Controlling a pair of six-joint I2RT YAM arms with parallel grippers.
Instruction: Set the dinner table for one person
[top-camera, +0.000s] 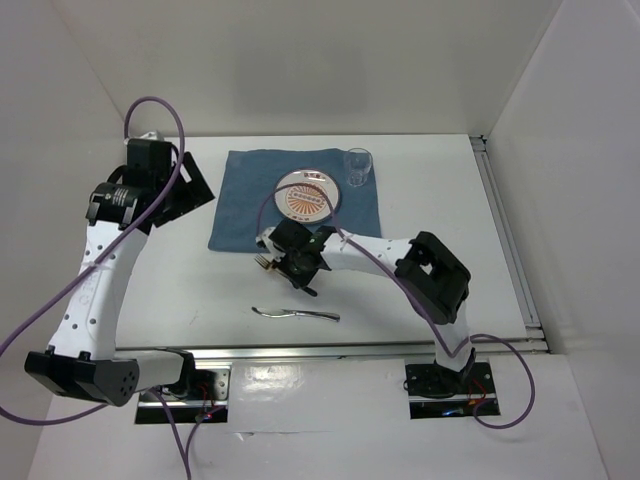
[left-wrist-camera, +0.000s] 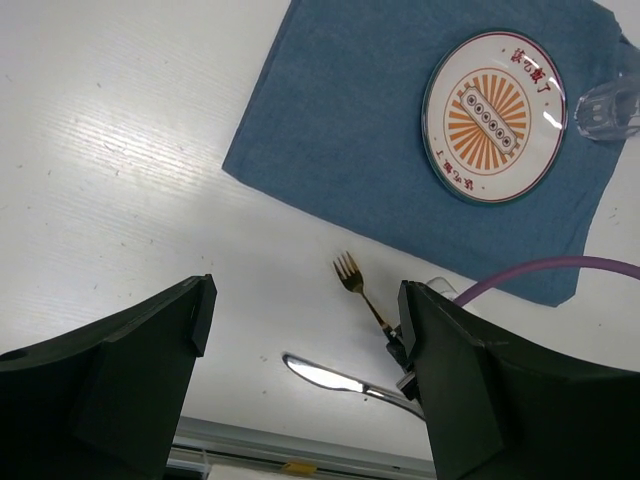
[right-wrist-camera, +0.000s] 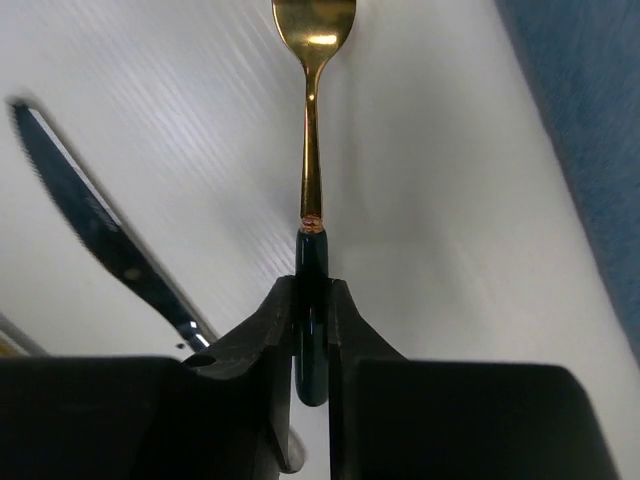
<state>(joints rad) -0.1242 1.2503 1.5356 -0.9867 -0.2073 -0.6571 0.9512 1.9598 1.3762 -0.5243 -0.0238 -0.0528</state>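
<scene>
right gripper (right-wrist-camera: 312, 292) clamped on a fork (right-wrist-camera: 311, 130) over the dinner table (top-camera: 430, 210)

jaws pinching the dark handle tip, gold tines pointing away. table flat ahead of both arm bases, metal rail along its right edge. fork low over bare white just short of a blue placemat (top-camera: 245, 205), can't tell if touching. silver knife (top-camera: 297, 314) flat on the table nearer the bases, apart from the fork. on the placemat: round plate (top-camera: 308, 195) with an orange sunburst, clear glass (top-camera: 358, 166) just beside it at the far right corner. left gripper (left-wrist-camera: 305, 305) off to the left, jaws spread wide.
</scene>
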